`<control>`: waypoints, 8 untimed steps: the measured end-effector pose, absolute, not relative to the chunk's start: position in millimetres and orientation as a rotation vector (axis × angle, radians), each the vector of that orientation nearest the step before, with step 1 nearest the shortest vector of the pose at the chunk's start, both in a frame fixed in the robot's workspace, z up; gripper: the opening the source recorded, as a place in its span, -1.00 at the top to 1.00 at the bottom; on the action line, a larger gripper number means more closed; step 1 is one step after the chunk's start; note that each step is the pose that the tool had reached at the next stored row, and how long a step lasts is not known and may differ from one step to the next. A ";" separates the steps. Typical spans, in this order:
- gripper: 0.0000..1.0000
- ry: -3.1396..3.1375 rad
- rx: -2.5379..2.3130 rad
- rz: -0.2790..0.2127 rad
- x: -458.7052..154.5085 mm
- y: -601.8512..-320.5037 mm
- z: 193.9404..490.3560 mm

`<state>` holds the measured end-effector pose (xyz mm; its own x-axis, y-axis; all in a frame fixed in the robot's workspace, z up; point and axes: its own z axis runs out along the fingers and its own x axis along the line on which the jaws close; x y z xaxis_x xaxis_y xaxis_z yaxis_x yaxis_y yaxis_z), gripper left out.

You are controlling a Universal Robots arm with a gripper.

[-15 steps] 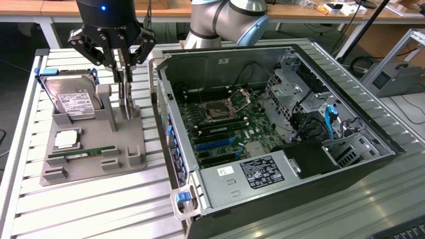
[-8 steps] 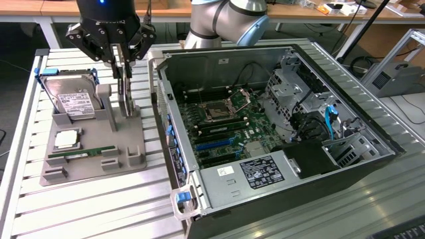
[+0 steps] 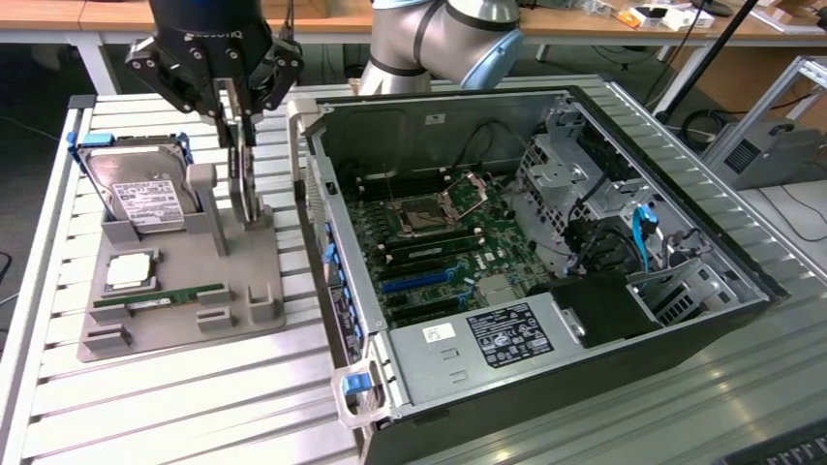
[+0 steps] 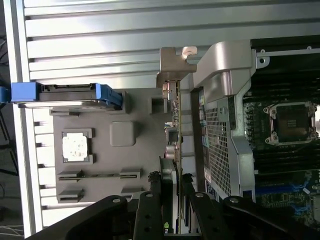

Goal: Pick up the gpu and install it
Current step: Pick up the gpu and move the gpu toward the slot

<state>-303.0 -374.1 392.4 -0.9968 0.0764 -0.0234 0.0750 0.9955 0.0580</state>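
- The gpu (image 3: 238, 160) (image 4: 176, 135) is a thin, dark card standing on its long edge over the grey holder (image 3: 168, 320) (image 4: 135, 107), just outside the open computer case (image 3: 446, 102). Whether it rests in its slot or hangs just clear of it cannot be told.
- In the wrist view its silvery metal bracket (image 4: 172, 65) is bent at the end, and small components stud the card's edge.
- The hand (image 3: 238, 111) (image 4: 171, 177) is black and angular, with bolted linkages. It is clamped on the gpu, one finger against each face.
- The holder is matte moulded plastic with posts and recesses. It carries a boxy silver hard drive (image 3: 142, 189) with a white label in a blue frame, a square metal-capped processor (image 3: 130, 273) (image 4: 75, 147) and a narrow green memory stick (image 3: 162, 298).
- The case is bare sheet steel with perforated panels. Inside lie a dark green motherboard (image 3: 433, 257), a square processor socket (image 3: 423, 215) (image 4: 291, 122), a labelled silver power supply (image 3: 498, 334) and blue cables (image 3: 642, 232).
- The bench (image 3: 194, 407) (image 4: 100, 35) is built of ribbed aluminium slats that shine under the light.
- Behind it stand the arm's grey and pale blue joints (image 3: 440, 39), wood-topped desks (image 3: 582, 24) and an aluminium frame (image 3: 795, 87) at the exterior view's right.
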 end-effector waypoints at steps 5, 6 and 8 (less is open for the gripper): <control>0.47 3.112 0.118 0.092 -303.0 -374.2 396.3; 0.47 3.112 0.118 0.093 -303.0 -374.2 397.3; 0.47 3.112 0.118 0.094 -303.0 -374.2 398.7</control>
